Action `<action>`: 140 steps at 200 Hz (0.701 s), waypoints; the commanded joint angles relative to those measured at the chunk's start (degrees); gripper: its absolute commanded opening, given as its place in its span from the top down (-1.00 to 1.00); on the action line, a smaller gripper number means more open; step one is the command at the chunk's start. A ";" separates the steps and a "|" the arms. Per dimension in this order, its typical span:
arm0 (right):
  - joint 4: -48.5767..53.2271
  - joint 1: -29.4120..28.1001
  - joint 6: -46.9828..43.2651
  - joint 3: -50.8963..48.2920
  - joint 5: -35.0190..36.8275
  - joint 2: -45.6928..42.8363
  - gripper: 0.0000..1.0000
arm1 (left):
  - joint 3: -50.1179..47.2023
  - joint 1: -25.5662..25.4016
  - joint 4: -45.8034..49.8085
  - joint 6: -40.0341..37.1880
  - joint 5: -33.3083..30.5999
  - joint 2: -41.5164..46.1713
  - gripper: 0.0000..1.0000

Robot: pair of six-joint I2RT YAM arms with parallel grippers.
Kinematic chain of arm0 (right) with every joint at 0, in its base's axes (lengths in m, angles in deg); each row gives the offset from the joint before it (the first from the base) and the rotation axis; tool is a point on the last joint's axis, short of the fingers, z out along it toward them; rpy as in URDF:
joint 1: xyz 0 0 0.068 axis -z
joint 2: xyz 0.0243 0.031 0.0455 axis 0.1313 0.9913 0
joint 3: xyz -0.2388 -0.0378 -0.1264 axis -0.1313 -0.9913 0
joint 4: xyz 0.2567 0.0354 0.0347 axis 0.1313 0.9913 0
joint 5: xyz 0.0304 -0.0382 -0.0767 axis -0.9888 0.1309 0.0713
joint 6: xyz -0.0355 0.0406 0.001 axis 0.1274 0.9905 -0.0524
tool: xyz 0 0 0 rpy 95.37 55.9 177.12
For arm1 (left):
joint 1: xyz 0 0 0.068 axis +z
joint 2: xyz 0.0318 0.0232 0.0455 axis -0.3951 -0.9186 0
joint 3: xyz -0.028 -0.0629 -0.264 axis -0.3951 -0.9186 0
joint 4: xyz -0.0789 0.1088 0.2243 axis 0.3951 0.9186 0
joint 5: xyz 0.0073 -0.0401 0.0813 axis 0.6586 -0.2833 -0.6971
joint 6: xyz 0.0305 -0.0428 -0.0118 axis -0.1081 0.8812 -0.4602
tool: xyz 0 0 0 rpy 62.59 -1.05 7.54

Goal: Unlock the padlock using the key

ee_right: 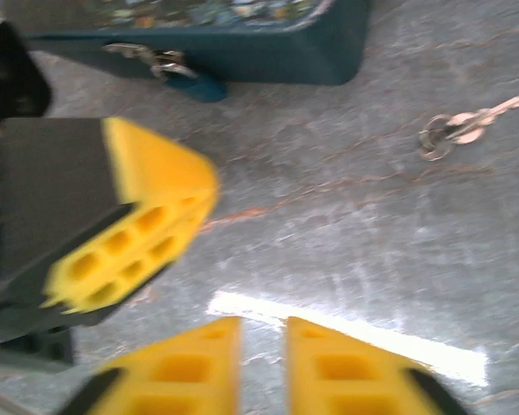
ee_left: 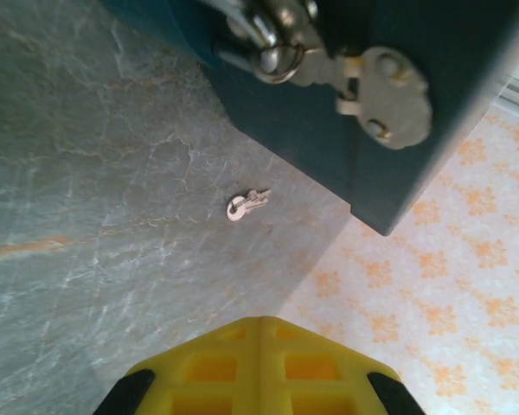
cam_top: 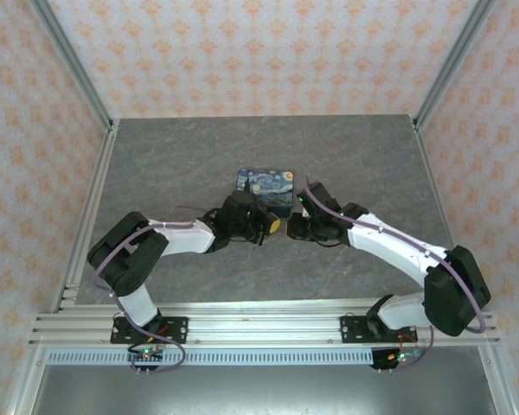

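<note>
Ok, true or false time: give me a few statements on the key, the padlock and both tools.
1. The key lies on the table, in neither tool. True.
2. The padlock sits by the latch on the box's side. True.
3. The key is in the padlock. False: it lies on the table, apart from the box.
4. The left tool is wide open. False: its fingers are shut together, with nothing between them.
5. The right tool grips the key. False: it is slightly open and empty.
</note>
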 commanded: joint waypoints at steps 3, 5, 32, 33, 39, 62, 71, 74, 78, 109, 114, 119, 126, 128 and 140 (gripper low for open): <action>-1.01 4.05 1.91 -2.16 3.28 -0.56 0.18 | 2.97 0.11 8.03 -7.77 -3.89 3.75 1.00; -0.90 4.47 2.03 -2.18 3.51 -0.42 0.16 | 3.04 0.13 8.49 -8.08 -4.02 3.90 1.00; -0.39 7.56 2.00 -1.49 4.80 4.05 0.01 | 3.68 0.70 12.48 -11.83 -5.41 5.52 0.70; -0.39 7.61 1.99 -1.44 4.86 4.26 0.01 | 3.68 0.73 12.57 -11.92 -5.50 5.58 0.69; -0.20 7.73 2.02 -0.81 5.45 5.49 -0.01 | 3.63 0.91 13.14 -12.33 -5.77 5.87 0.60; 1.03 7.75 2.68 2.33 7.18 10.37 -0.04 | 3.52 1.86 15.02 -14.06 -6.60 7.12 0.32; 1.35 7.75 3.46 3.33 7.86 11.91 -0.05 | 3.50 2.30 15.75 -14.82 -6.73 7.56 0.24; 1.36 7.75 3.64 3.61 8.09 12.34 -0.05 | 3.52 2.47 15.98 -15.05 -6.87 7.78 0.23; 1.32 7.74 4.01 3.97 8.46 12.73 -0.05 | 3.58 2.68 16.34 -15.36 -6.93 7.98 0.20; 1.34 7.70 6.54 6.69 10.66 16.89 -0.03 | 3.43 3.96 18.19 -16.85 -7.50 9.39 0.14; 1.28 7.70 6.96 7.05 10.76 17.55 -0.02 | 3.33 4.08 18.24 -16.96 -7.50 9.49 0.14; 1.32 7.71 7.32 7.51 10.95 18.26 0.00 | 3.20 4.30 18.22 -16.99 -7.51 9.60 0.14; 1.21 7.72 7.60 8.10 11.01 19.14 0.01 | 3.00 4.50 18.36 -17.10 -7.43 9.77 0.13; 1.15 7.74 7.71 8.28 11.00 19.53 0.02 | 2.94 4.57 18.35 -17.18 -7.40 9.84 0.13; 0.85 7.74 8.17 9.25 10.91 21.32 0.07 | 2.68 4.93 18.20 -17.24 -7.12 10.08 0.13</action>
